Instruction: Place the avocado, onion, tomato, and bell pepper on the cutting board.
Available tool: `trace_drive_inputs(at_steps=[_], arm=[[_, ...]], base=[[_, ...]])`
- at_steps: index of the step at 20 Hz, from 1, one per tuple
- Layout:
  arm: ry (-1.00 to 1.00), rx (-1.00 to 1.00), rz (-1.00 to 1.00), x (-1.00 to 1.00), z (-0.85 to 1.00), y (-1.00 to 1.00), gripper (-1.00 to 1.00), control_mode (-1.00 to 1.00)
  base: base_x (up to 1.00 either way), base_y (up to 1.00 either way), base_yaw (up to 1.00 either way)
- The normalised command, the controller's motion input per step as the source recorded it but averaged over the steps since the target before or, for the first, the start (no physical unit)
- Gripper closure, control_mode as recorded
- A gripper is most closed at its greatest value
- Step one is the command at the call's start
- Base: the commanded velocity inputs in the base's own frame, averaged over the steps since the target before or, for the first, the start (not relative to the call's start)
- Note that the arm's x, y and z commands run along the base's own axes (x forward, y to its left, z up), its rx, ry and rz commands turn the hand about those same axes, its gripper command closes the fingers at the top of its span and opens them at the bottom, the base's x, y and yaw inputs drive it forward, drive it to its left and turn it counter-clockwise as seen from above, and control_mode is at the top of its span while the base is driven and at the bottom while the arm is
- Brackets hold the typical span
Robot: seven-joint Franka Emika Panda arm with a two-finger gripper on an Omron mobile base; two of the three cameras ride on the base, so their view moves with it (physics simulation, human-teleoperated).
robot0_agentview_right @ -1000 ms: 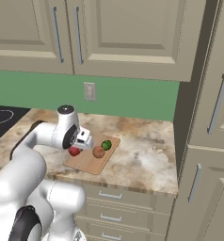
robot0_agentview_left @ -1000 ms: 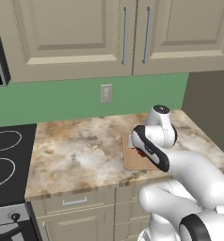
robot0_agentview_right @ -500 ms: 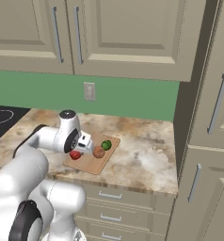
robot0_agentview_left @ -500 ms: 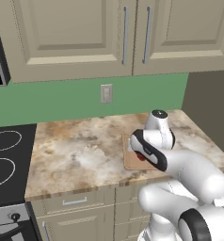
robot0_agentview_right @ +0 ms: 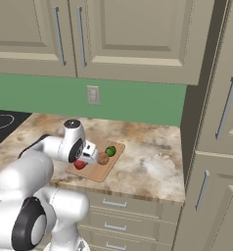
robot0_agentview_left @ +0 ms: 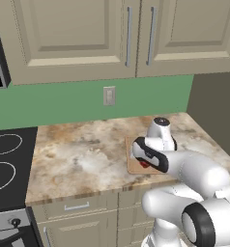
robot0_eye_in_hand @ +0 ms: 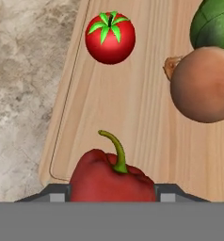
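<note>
A mottled beige stone counter (robot0_agentview_left: 83, 154) is seen below a green wall (robot0_agentview_left: 64, 103), on which a pale outlet plate (robot0_agentview_left: 109, 95) is mounted. Beige panelled upper cabinets (robot0_agentview_left: 78, 34) with slim metal handles (robot0_agentview_left: 128, 36) are hung above the wall. Drawers (robot0_agentview_right: 113, 203) with bar pulls are set under the counter's front edge. A black cooktop (robot0_agentview_left: 8, 161) is fitted beside the counter's left edge, and a tall cabinet (robot0_agentview_right: 221, 122) is placed against its right edge.
</note>
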Motion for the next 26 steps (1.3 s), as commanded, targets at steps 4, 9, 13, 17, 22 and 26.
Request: trace_drive_inputs(at_steps=[4,9,13,17,22,26], arm=[[0.02,0.0,0.0,0.14,-0.2,0.0,1.0,-1.0],[0.01,0.0,0.0,0.13,-0.2,0.0,1.0,-1.0],[0.0,0.0,0.0,0.16,-0.18,0.0,1.0,-1.0],[0.0,0.0,0.0,0.17,-0.16,0.0,1.0,-1.0],[0.0,0.0,0.0,0.12,-0.17,0.0,1.0,-1.0],[0.0,0.0,0.0,0.03,-0.21,0.0,-1.0,-1.0]], base=[[0.0,0.0,0.0],[0.0,0.0,0.0],[0.0,0.0,0.0],[0.0,0.0,0.0],[0.0,0.0,0.0],[0.0,0.0,0.0]])
